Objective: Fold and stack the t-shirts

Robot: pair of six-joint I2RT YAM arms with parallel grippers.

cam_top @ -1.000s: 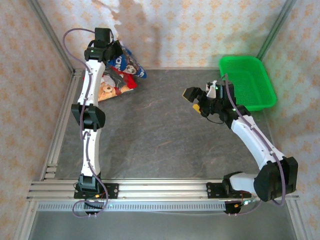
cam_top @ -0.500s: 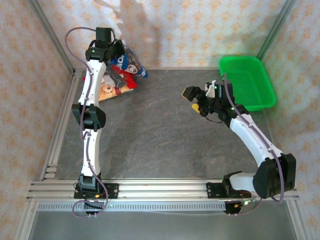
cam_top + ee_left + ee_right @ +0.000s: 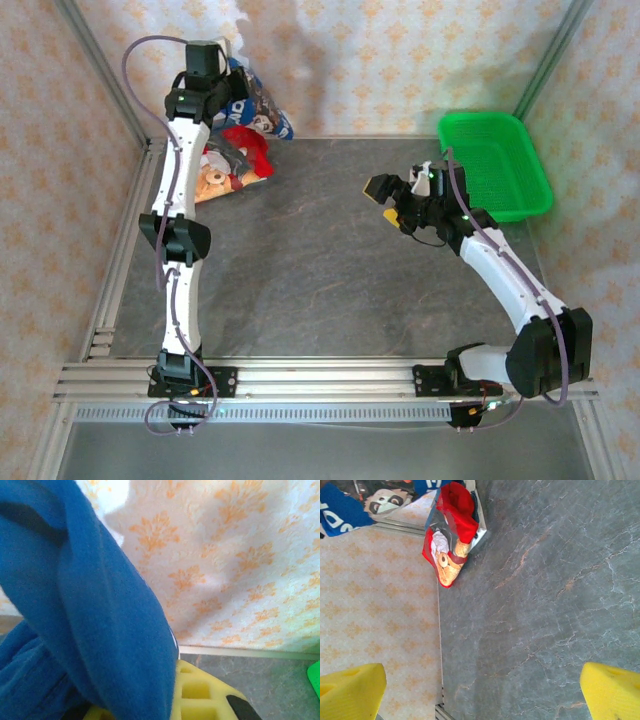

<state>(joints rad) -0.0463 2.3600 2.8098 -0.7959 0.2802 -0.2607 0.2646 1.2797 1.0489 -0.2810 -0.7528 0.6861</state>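
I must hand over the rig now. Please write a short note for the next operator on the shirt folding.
Left gripper: shut on the blue shirt, held up at the far left corner.
Right gripper: open, holding nothing, over the table near the green basket.
Red shirt: folded on the table in that corner.
Done: both shirts folded, not stacked yet.
To do: stack them.

A royal-blue t-shirt (image 3: pixel 256 108) carries white lettering and a cartoon graphic, and a red t-shirt (image 3: pixel 243 158) bears a tan teddy-bear print. The table (image 3: pixel 320 280) is dark grey with pale marble veining, the walls (image 3: pixel 420 60) cream with orange floral motifs, the mesh basket (image 3: pixel 490 165) bright green. The arms (image 3: pixel 510 280) are white with black joints, the right pincer (image 3: pixel 480 692) yellow-tipped.
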